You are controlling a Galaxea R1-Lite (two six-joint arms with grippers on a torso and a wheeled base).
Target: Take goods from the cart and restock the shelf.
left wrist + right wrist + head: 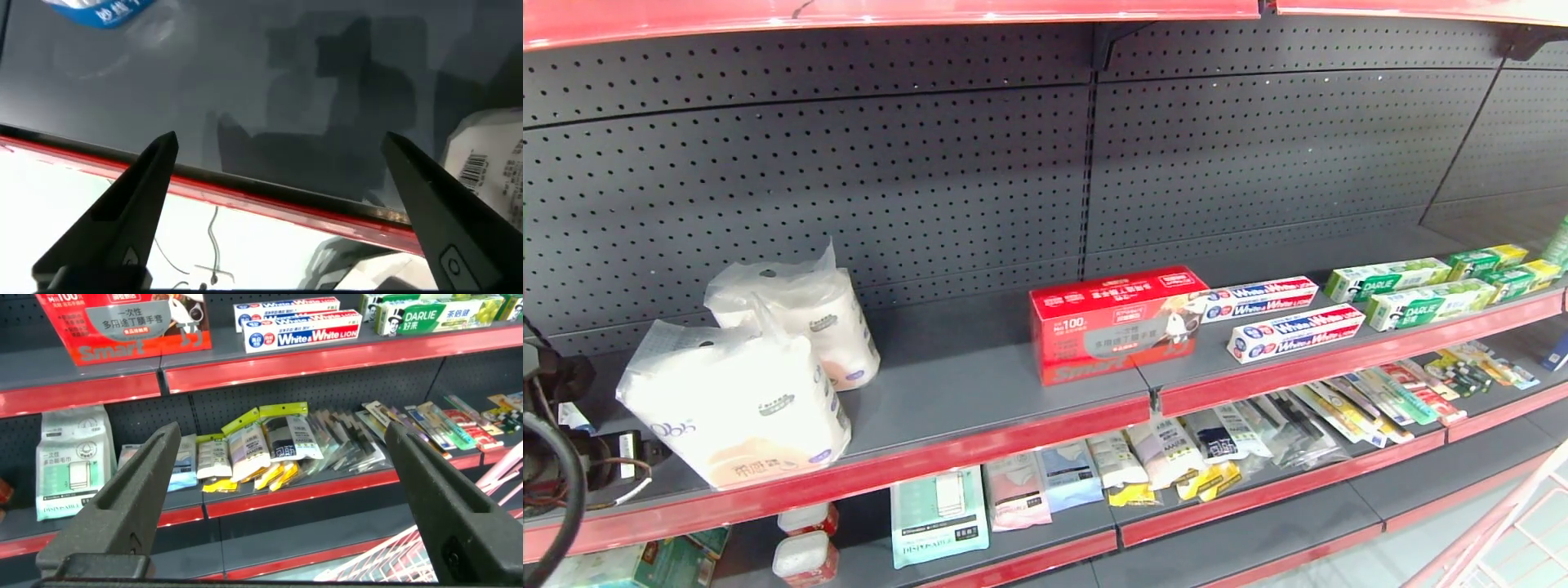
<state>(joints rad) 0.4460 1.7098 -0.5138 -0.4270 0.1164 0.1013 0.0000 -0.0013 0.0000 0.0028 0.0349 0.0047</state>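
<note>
**Both jaws empty: the next item must come from the cart**

Head view: The grey metal shelf with a red front edge point(980, 445) carries two white plastic-wrapped tissue packs point(739, 404) at its left end. A red cardboard box point(1115, 322) sits near the middle. White-and-blue toothpaste cartons point(1294, 331) and green toothpaste cartons point(1429, 302) lie further right. A bare grey stretch lies between the tissue packs and the red box, and I judge that the natural slot to fill. The pale wire cart point(1515, 531) is cut off at the lower right corner, so its goods cannot be made out.

Left wrist view: The left jaws gape wide with nothing between them, hanging over the shelf's red edge. A white pack with a barcode point(486, 163) sits just beside one finger and is probably one of the tissue packs. It is cropped, so I cannot be sure. A blue-and-white scrap point(106, 12) at the frame's edge is too cut off to name.

Right wrist view: The right jaws are also spread wide and hold nothing, facing the shelf front. The flat hanging pouches point(261, 449) on the lower shelf are in sight, with the cart's wires low and near.

To do this step well, the right arm — nearer the cart — should probably make the pick. It should take one item squarely across its narrow side and keep its label facing outward. The item should go down beside its own kind without nudging the neighbours.
</note>
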